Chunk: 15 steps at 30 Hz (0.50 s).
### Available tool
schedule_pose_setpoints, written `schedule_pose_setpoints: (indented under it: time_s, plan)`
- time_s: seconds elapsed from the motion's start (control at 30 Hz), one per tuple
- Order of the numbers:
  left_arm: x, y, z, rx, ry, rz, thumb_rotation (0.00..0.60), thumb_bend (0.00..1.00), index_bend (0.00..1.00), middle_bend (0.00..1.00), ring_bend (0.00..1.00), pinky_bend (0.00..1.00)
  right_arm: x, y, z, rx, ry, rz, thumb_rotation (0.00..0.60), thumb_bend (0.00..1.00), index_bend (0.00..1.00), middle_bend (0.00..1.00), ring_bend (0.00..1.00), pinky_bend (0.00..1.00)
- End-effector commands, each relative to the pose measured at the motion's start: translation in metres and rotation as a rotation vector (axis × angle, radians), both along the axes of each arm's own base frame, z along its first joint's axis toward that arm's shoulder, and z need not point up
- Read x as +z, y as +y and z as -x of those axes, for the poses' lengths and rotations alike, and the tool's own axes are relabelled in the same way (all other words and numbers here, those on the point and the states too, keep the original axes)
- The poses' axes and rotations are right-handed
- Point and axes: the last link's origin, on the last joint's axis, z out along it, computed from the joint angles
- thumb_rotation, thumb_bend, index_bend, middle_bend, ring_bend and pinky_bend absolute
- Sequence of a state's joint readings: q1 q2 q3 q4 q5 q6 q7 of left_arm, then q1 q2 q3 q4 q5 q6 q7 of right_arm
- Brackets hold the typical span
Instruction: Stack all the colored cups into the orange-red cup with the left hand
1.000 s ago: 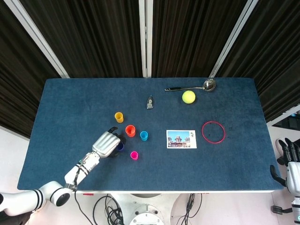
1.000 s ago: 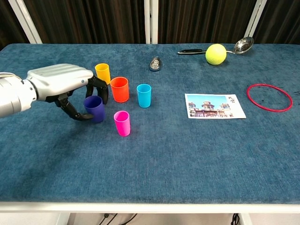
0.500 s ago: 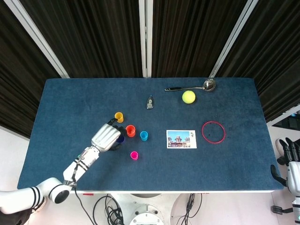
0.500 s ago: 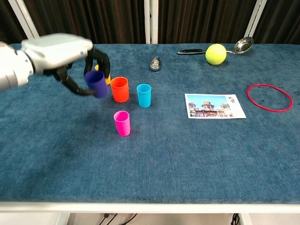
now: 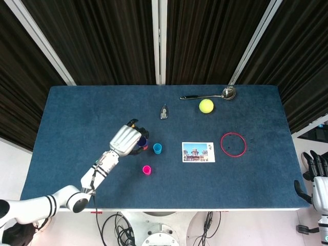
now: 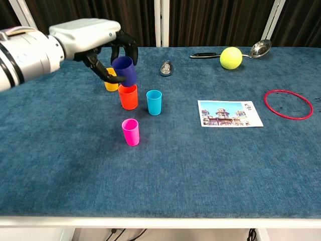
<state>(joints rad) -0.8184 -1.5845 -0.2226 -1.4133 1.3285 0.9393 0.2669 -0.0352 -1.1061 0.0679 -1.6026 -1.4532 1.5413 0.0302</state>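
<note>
— Orange-red cup (image 6: 128,96) is standing upright on the blue cloth, left of centre in the chest view. See what's right above it?

— Purple cup (image 6: 124,71), held in the air by the left hand (image 6: 93,40), fingers curled round its sides. Its base hangs just over the orange-red rim; I can't tell whether they touch.

— And the others?

— Yellow cup (image 6: 110,83) is just behind, partly hidden by the dark fingers. Light blue cup (image 6: 154,102) stands just to the right of the orange-red one, and the pink cup (image 6: 130,132) sits lower in the frame, nearer the table's front edge. All upright, all apart.

— From the head view?

— There the left hand (image 5: 127,139) covers most of that cluster; only the light blue cup (image 5: 157,148) and pink cup (image 5: 147,170) show clearly.

— The other hand?

— The right hand (image 5: 316,177) hangs off the table at the lower right edge of the head view, holding nothing, fingers loosely apart.

— Rest of the table?

— A postcard (image 6: 229,113) at centre right, a red ring (image 6: 288,104) further right, a tennis ball (image 6: 230,57) and ladle (image 6: 249,50) at the upper right.
</note>
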Motion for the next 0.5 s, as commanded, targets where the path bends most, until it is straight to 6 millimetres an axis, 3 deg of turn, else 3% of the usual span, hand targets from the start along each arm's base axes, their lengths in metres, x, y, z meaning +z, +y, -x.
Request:
schedule_pose_setpoints:
  time_s: [0.03, 0.5]
  plan:
    - [-0.0116, 0.0013, -0.0004, -0.012, 0.019, -0.003, 0.6, 0.29, 0.46, 0.44, 0.5, 0.18, 0.001, 0.0005, 0.0017, -0.004, 0.0, 0.002, 0.6, 0.33, 0.0, 0.0, 0.0, 0.0]
    - [-0.0209, 0.0104, 0.0081, 0.014, 0.041, -0.021, 0.6, 0.29, 0.46, 0.44, 0.49, 0.18, 0.0029, 0.0004, 0.0086, -0.018, -0.005, 0.005, 0.6, 0.33, 0.0, 0.0, 0.0, 0.0]
